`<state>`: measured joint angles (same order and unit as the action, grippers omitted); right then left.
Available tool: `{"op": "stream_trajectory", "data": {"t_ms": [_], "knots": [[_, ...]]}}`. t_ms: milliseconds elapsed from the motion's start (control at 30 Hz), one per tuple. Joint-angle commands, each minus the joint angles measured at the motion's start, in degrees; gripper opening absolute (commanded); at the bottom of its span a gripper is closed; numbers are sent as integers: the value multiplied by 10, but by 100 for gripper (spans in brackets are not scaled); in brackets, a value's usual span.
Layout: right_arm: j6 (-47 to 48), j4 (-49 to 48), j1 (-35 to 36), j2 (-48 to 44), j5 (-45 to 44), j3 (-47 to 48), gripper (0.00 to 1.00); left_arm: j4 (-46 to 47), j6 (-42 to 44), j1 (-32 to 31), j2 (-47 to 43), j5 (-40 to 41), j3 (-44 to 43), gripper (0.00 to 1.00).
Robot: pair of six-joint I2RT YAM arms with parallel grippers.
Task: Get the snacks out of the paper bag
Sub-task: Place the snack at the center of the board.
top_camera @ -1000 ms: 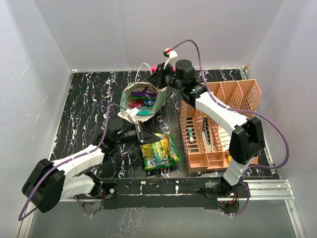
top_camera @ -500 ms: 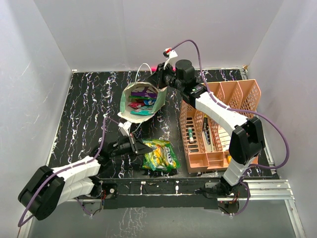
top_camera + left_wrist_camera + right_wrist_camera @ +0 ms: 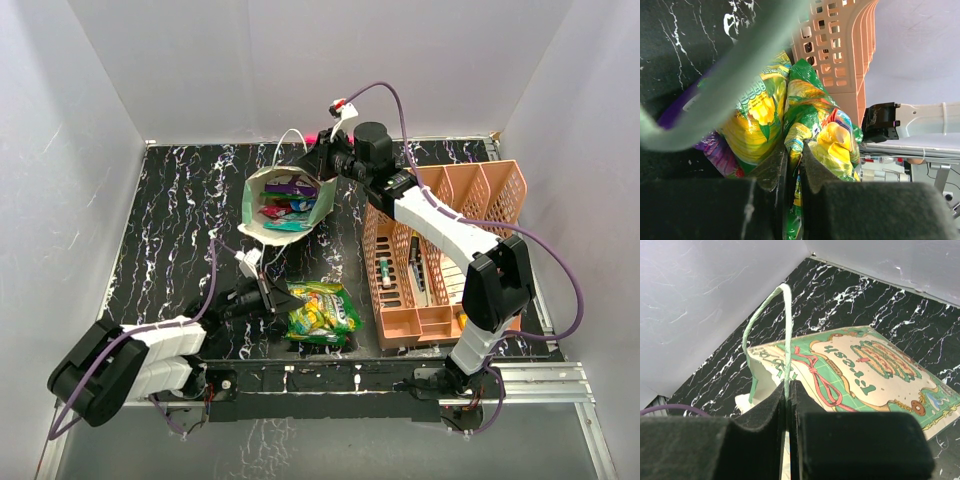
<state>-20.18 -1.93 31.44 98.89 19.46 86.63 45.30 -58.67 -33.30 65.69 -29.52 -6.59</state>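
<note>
Now pinches a glossy yellow-green candy packet (image 3: 322, 312) (image 3: 760, 115) between the closed fingers of the left gripper (image 3: 283, 303) (image 3: 792, 150), with a purple packet (image 3: 716, 154) beside the fingertips. Clamps the thin white cord handle (image 3: 785, 330) of the small cream paper carrier bag (image 3: 322, 203) (image 3: 865, 360) in the right gripper (image 3: 318, 160) (image 3: 788, 390), fingers shut on the cord. Shows more bright packets (image 3: 283, 200) inside the bag's mouth, just below those fingers.

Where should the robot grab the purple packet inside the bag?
Probably pinch the purple packet by its exposed edge, reaching down from the near side through the open mouth of the bag. The right gripper holds the handle, so the mouth faces up and nearward, and nothing covers that packet.
</note>
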Motion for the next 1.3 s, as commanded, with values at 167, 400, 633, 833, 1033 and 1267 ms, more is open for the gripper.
{"op": "stream_trajectory", "data": {"t_ms": [167, 400, 633, 833, 1033, 1267], "knots": [[1, -36, -3, -22, 4, -3, 7, -7, 49, 7, 10, -14, 31, 0], [2, -34, -2, -22, 4, 4, 7, -100, 58, 7, -67, -2, 2, 22], [-1, -35, -2, -17, 10, 6, 7, -133, 58, 8, -80, 15, -5, 40], [0, -35, -2, -18, 7, 6, 7, -198, 73, 7, -122, 24, -38, 51], [0, -37, -3, -14, 10, 7, 7, -294, 99, 7, -168, 39, -69, 57], [3, -34, -3, -15, 8, 5, 7, -457, 114, 10, -265, 80, -104, 64]]}}
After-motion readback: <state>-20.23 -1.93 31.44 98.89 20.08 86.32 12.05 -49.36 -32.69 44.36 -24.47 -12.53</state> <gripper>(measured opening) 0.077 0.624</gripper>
